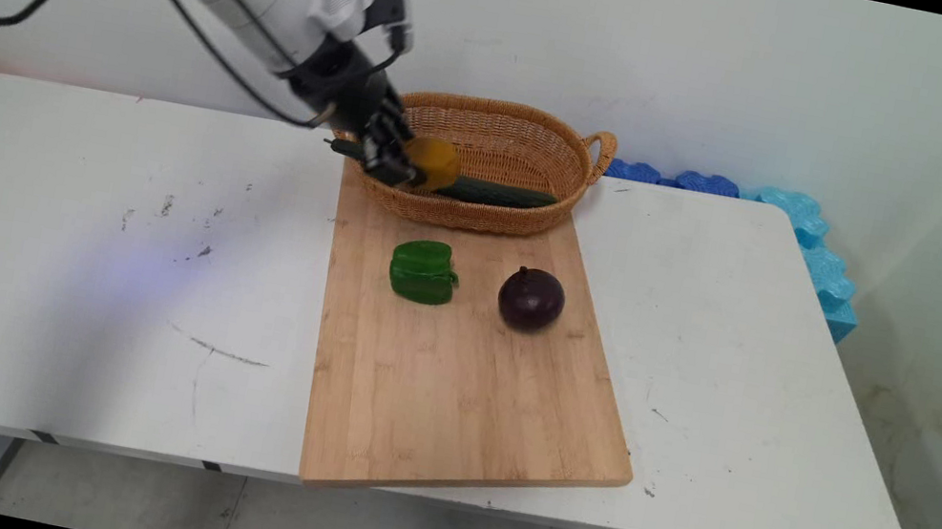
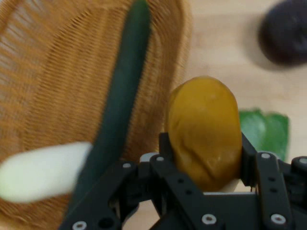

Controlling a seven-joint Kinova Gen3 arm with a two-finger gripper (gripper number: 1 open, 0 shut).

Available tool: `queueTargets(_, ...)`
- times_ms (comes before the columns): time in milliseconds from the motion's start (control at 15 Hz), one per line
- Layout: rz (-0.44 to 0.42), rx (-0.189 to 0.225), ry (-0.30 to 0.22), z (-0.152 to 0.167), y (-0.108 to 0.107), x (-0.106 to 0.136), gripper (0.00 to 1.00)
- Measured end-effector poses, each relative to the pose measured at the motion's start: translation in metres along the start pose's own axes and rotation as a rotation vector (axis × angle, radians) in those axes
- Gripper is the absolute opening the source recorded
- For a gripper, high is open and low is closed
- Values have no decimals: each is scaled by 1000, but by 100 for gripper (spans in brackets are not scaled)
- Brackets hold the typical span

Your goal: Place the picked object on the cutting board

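The gripper (image 1: 400, 161) hangs over the near left rim of the wicker basket (image 1: 551, 138), its two fingers closed on a yellow-orange, rounded fruit (image 1: 432, 163) that I take to be a mango or something like it; in the hand view the fruit (image 2: 204, 132) sits squarely between the black fingers (image 2: 249, 160) and bulges out past them. From where I steer, the relation that matters is this: the held fruit sits just above the basket's rim (image 2: 180, 62), at the edge where the weave meets the wooden cutting board (image 1: 453, 368), neither clearly inside the basket nor clearly over the board.

Inside the basket a cucumber (image 1: 498, 195) lies with its long axis running left to right along the near wall, one end passing beneath the gripper. In the hand view the cucumber (image 2: 120, 100) runs up the picture just beside the fruit, with a pale, elongated thing (image 2: 43, 170) lying next to it in the basket; I cannot name it, as it is blurred.

On the board, nearer the camera, a green bell pepper (image 1: 423, 271) and a dark purple onion (image 1: 531, 298) stand apart from each other and well clear of the gripper. The board rests on the white desk (image 1: 93, 266).

The basket's left end and handle are hidden behind the gripper, and I cannot tell whether the fruit touches the rim.
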Motion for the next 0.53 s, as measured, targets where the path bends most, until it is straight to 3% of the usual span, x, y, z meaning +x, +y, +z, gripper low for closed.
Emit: queueTargets(533, 12, -105, -36, -8, 48, -37, 0)
